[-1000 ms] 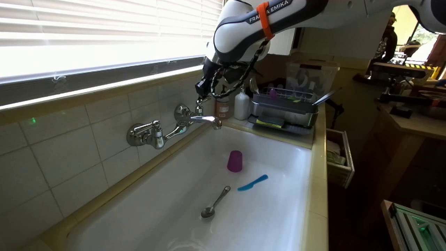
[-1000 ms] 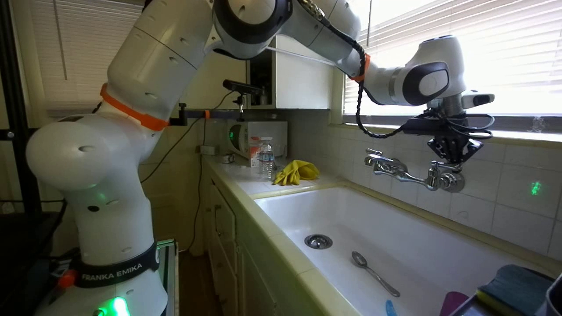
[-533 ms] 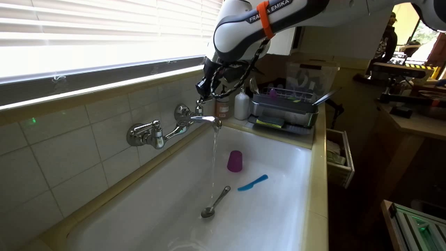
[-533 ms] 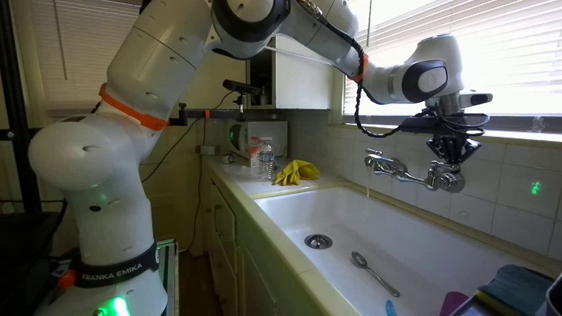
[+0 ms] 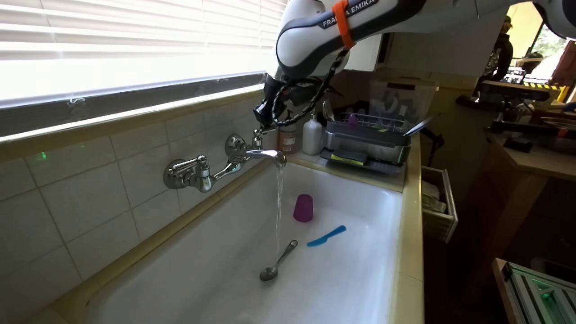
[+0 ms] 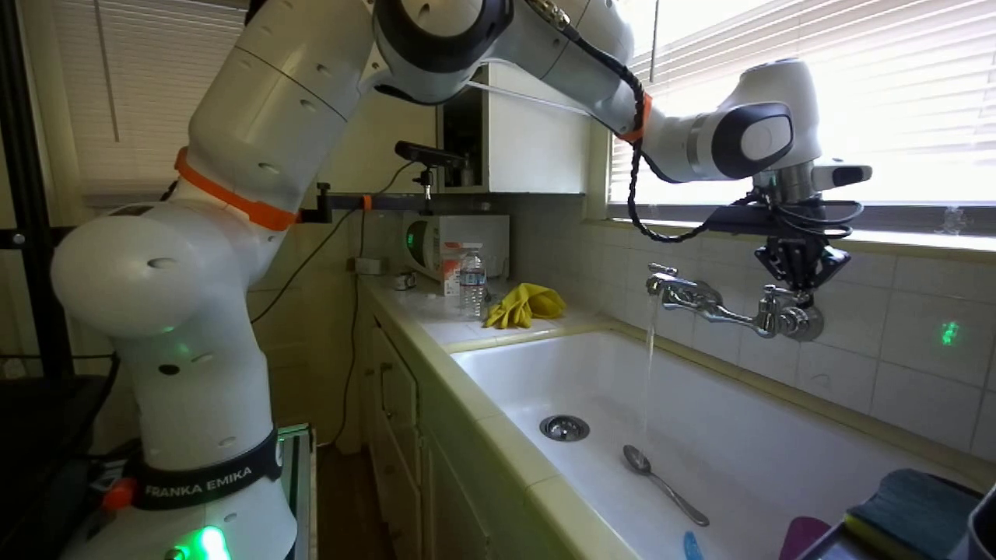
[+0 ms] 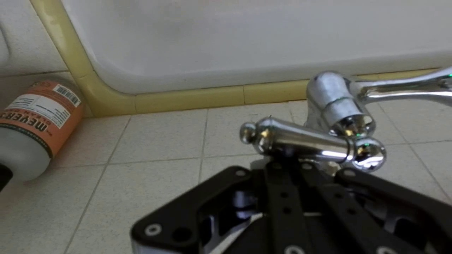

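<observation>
We see the black two-fingered pincer (image 7: 291,163) with its fingers drawn together, pointing down at a polished chrome lever handle (image 7: 303,139) on a wall-mounted faucet. The handle lies right at the pincer's tips, on their sink side; the tips look dark and blurred, so we cannot tell whether they press on it. Just beside the pincer, the curved chrome spout (image 5: 265,154) juts over the sink and crowds that spot, with a clear stream of water (image 5: 278,202) falling from it. Below the pincer, in the white enamel sink (image 5: 360,270), we find a silver metal spoon (image 5: 270,272) where the stream comes down, a purple cup (image 5: 303,208) and a blue knife (image 5: 326,236). Left of the pincer in the wrist view stands an orange-labelled bottle (image 7: 42,113). Well apart from the pincer, yellow rubber gloves (image 6: 527,305) rest on the white-tiled desk (image 6: 447,333).
</observation>
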{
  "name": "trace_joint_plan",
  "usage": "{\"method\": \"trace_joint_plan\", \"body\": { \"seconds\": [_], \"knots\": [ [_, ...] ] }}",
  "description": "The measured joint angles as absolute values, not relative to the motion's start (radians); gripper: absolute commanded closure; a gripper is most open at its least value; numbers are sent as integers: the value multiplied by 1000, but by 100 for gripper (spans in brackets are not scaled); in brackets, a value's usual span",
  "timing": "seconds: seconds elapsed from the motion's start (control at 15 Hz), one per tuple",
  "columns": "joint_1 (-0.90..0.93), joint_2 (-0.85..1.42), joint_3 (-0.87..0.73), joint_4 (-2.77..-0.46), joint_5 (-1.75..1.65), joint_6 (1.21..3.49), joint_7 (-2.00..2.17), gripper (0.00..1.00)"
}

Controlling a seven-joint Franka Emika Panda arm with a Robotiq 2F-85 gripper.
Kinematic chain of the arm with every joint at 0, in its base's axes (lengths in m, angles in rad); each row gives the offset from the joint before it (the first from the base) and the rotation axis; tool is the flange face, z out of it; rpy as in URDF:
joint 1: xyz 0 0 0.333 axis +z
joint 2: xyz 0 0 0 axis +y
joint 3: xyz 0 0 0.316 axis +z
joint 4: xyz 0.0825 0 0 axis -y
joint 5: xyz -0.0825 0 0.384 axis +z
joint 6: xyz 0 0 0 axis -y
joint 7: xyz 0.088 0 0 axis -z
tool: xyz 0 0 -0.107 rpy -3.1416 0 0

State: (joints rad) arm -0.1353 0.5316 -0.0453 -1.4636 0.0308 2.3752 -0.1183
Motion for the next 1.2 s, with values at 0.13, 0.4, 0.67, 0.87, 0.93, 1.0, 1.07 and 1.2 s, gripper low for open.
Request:
{"method": "trace_joint_plan", "body": {
  "seconds": [0.13,0.4,0.67,0.87,0.93,1.0,1.07,1.2],
  "knots": [
    [-134,530,-47,-1464,31,2366,-115,100],
    [-131,527,-50,-1466,31,2359,-100,100],
    [-130,526,-52,-1467,31,2359,-98,100],
    [-130,525,-53,-1468,31,2359,-98,100],
    [-129,525,-53,-1468,31,2359,-98,100],
    [-129,524,-54,-1469,31,2359,-98,100],
    [-129,524,-54,-1469,31,2359,-98,100],
    [-129,523,-55,-1470,31,2359,-97,100]
  ]
}}
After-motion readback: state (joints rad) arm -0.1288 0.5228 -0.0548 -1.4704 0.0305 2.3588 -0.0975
